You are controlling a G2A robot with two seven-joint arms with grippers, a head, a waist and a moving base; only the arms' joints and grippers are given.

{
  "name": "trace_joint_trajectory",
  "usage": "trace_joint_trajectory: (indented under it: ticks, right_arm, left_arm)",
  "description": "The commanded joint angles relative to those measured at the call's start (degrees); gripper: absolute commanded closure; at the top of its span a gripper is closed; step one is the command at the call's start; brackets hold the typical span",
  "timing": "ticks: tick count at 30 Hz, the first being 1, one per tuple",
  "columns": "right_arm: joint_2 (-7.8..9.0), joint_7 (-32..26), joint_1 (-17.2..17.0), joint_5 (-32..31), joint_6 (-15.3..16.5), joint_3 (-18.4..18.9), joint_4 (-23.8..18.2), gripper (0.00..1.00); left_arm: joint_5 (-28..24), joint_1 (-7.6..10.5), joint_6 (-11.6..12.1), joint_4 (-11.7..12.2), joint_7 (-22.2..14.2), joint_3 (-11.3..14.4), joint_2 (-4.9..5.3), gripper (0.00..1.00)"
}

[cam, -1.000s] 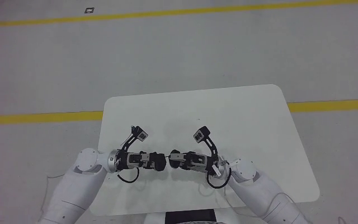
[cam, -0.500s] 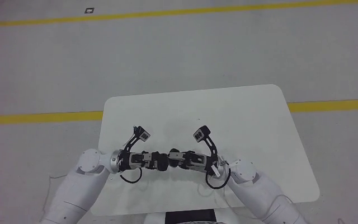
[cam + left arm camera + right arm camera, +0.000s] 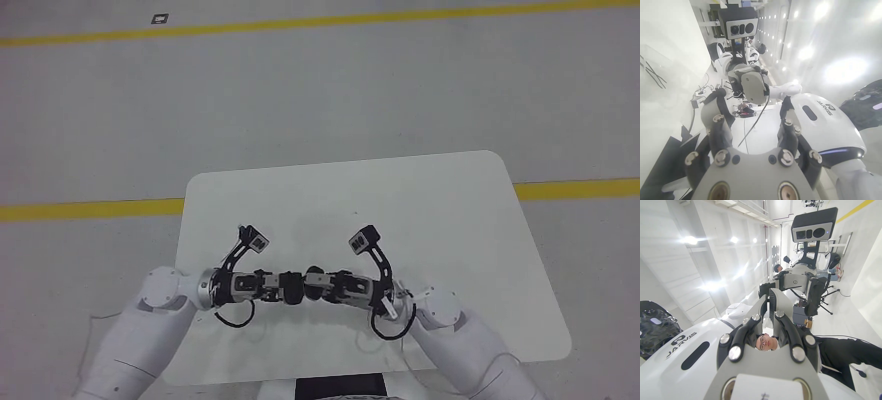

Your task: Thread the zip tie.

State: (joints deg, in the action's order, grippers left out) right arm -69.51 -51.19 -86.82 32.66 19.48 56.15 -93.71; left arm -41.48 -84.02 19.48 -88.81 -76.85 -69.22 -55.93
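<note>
The zip tie [image 3: 753,127] is a thin dark strip. It comes out of my right gripper [image 3: 768,294], which is shut on it, and its free end hangs between the spread fingers [image 3: 719,98] of my left gripper [image 3: 752,96]. The left gripper is open and touches nothing. In the top view the left gripper [image 3: 290,288] and right gripper [image 3: 314,282] meet tip to tip above the near middle of the table. The right wrist view has the left gripper's open fingers [image 3: 814,294] straight ahead of the shut right fingertips.
The white table [image 3: 440,200] stretches beyond and to both sides of the grippers, and its front edge lies close under the arms. A yellow floor line [image 3: 90,209] runs behind it.
The two grippers have closed the gap between them: the left one moved right, the right one stayed in place, and their tips now overlap in the top view.
</note>
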Motion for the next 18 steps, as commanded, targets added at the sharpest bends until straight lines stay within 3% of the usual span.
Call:
trace_joint_trajectory:
  ticks: [1,4,18]
  right_arm:
    - [-0.14,-0.10,-0.04,-0.36,0.00,0.10,0.22,1.00]
    - [-0.31,0.06,0.01,-1.89,0.00,0.19,0.88,1.00]
    - [0.33,1.44,0.14,-8.60,-2.15,0.67,1.39,1.00]
  left_arm:
    - [0.05,0.10,0.00,0.05,-0.02,0.14,-0.03,0.41]
    - [0.12,0.22,0.00,0.20,-0.05,0.19,-0.03,0.51]
    - [1.04,-0.21,0.00,0.39,0.43,-0.74,0.00,0.58]
